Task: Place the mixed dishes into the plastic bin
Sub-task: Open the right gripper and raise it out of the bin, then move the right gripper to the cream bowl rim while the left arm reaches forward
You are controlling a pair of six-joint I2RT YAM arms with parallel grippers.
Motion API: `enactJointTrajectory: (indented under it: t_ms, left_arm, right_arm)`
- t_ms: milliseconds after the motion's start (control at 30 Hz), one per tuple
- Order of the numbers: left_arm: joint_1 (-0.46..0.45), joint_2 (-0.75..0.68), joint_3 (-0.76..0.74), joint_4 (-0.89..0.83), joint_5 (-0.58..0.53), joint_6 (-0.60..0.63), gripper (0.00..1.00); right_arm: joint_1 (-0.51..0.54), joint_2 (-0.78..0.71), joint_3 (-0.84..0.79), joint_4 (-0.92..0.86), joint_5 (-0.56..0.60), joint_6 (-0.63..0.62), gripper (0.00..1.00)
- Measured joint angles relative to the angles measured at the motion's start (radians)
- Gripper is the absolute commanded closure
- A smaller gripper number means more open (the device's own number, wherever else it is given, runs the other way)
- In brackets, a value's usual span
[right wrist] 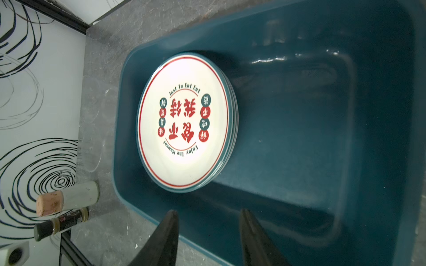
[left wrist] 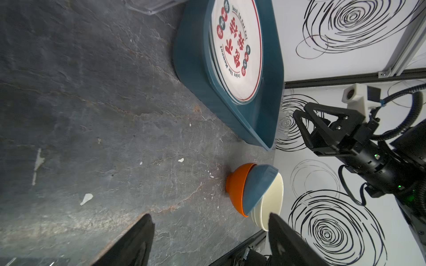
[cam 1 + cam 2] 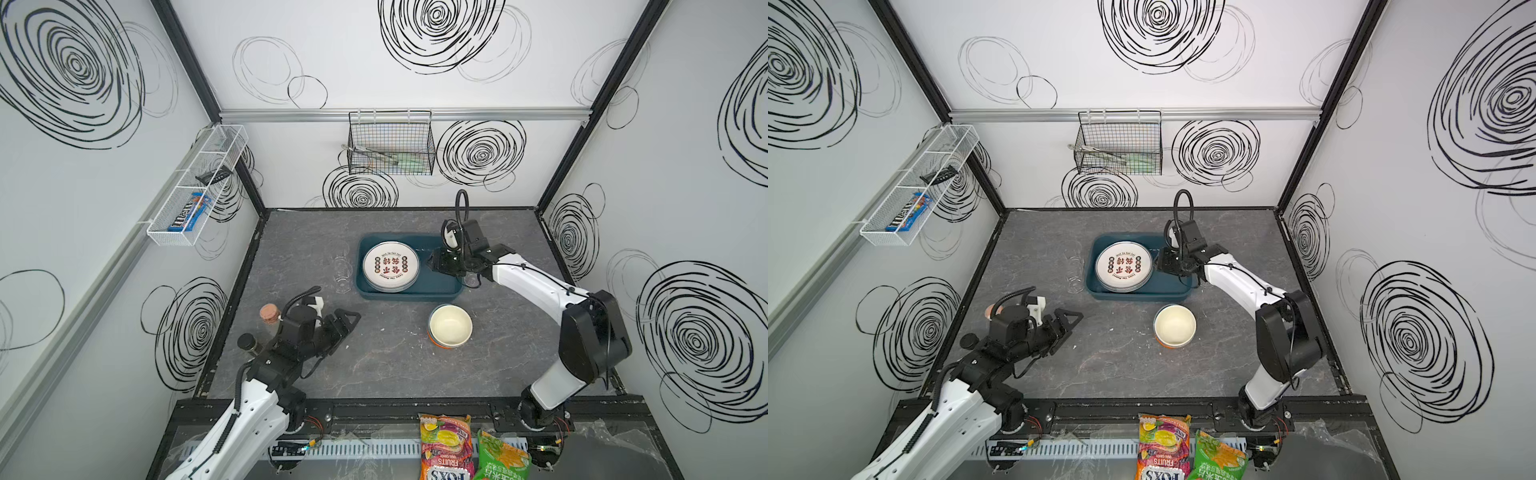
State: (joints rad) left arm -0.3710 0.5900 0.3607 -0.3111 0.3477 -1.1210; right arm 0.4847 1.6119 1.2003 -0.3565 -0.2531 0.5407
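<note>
My right claw (image 1: 208,210) hangs released and empty over the bare half of the dark teal rectangular plastic bin (image 3: 409,296), beside the stacked round white plates with red characters (image 3: 390,266) lying inside it. The nested cream, blue and orange bowls (image 3: 450,326) sit on the grey stone-patterned surface (image 3: 374,365) just in front of the bin. They look hard, glazed and likely slippery, weighty together and breakable. I'd pinch the rim wall, one finger inside. My left claw (image 3: 351,322) is spread wide, holding nothing.
</note>
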Motion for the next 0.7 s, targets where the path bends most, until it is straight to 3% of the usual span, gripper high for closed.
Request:
enactJointTrajectory:
  t_ms: [200,367,700]
  left_arm:
    - [-0.071,0.087,0.045,0.029,0.000,0.053,0.18]
    - [-0.140,0.174,0.103,0.052,-0.008,0.106,0.17]
    - [-0.341,0.351,0.230,0.075,-0.082,0.218,0.17]
  right_arm:
    - [-0.023,-0.126,-0.072,-0.052,-0.022,-0.013,0.52]
    - [-0.048,-0.241,-0.119,-0.125,-0.028,-0.029,0.46]
    - [-0.123,-0.409,-0.221,-0.280,-0.031,-0.053,0.46]
